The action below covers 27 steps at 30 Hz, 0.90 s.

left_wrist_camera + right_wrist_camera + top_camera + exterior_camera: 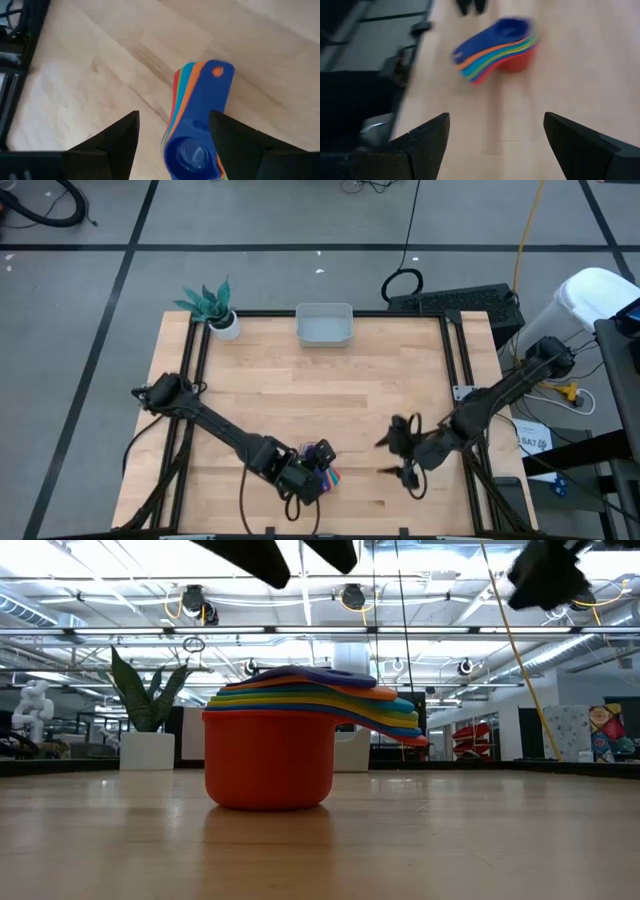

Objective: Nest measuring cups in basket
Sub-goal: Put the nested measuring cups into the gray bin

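The measuring cups (323, 464) stand nested in one stack near the table's front edge. The red cup (268, 765) has its base on the wood, the dark blue cup (192, 152) is on top, and the handles (385, 715) fan out to one side. My left gripper (172, 120) hovers open just above the stack, a finger on either side, touching nothing. My right gripper (495, 120) is open to the stack's right, facing it from a distance. The pale basket (324, 325) sits at the table's far edge, in the middle.
A white pot with a teal plant (215, 308) stands at the far left corner. Black frame rails (455, 350) run along the table's sides. Bare wood lies between the stack and the basket.
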Each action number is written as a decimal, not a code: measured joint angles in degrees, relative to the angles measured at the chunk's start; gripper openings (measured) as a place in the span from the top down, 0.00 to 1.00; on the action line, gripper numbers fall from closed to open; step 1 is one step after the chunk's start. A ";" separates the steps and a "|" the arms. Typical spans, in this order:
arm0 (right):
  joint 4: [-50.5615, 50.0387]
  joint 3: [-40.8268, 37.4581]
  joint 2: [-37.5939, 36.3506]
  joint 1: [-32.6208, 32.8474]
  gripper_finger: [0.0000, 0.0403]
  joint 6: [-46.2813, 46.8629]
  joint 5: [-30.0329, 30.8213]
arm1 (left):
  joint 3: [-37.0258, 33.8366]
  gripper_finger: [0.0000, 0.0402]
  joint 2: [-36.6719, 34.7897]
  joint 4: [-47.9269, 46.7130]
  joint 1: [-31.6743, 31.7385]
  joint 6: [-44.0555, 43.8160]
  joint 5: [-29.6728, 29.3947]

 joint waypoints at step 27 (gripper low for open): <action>14.66 -2.33 6.77 2.74 0.22 0.72 -2.75 | -0.02 0.40 1.73 -14.66 -0.43 -23.49 2.84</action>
